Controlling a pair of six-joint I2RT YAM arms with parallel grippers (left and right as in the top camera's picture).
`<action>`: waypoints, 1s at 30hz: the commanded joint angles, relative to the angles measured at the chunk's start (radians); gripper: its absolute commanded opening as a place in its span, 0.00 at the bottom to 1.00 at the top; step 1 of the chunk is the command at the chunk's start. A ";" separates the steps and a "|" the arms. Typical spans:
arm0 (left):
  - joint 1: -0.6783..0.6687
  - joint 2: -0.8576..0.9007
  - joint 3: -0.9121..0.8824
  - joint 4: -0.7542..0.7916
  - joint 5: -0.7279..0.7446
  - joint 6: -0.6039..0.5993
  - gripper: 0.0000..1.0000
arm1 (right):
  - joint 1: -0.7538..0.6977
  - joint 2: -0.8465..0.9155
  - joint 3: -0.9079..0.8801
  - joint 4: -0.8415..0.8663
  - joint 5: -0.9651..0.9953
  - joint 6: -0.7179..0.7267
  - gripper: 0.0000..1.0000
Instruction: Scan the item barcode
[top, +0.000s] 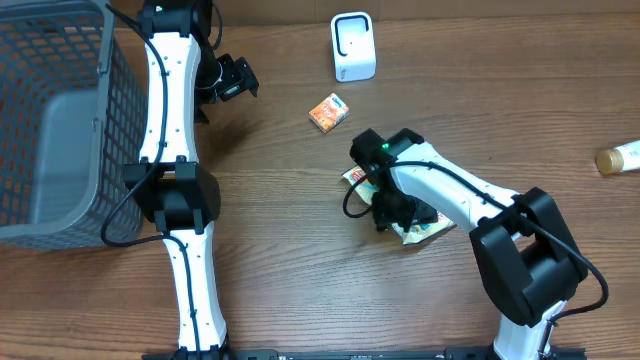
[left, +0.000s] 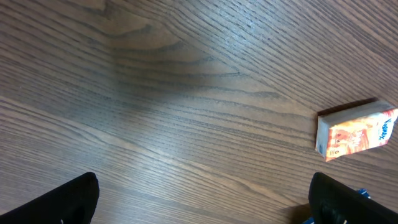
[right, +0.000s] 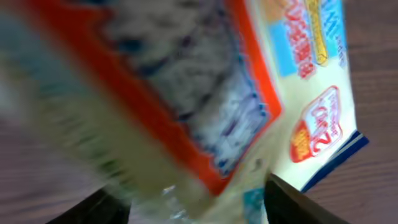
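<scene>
Overhead: brown wood-grain table (top: 300, 290) carries grey basket (top: 30, 80), white scanner (top: 352, 46), orange box (top: 328, 112).

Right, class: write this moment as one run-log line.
left end effector: open, empty, near orange box | right end effector: around snack packet, grip unclear | scanner: apart from packet

Nothing reads clearly: the packet (right: 249, 93) carries red lettering and a red badge (right: 317, 124), both blurred, and the blue word on the small carton (left: 354, 130) is too tiny.
</scene>
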 joint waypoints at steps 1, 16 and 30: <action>-0.003 -0.007 0.002 0.000 -0.011 0.020 1.00 | -0.065 -0.010 -0.027 0.022 0.122 0.101 0.63; -0.003 -0.007 0.002 0.000 -0.011 0.019 1.00 | -0.432 -0.010 0.391 -0.049 0.048 -0.069 0.69; -0.002 -0.007 0.002 0.000 -0.011 0.019 1.00 | -0.426 0.195 0.328 0.116 0.255 -0.301 0.75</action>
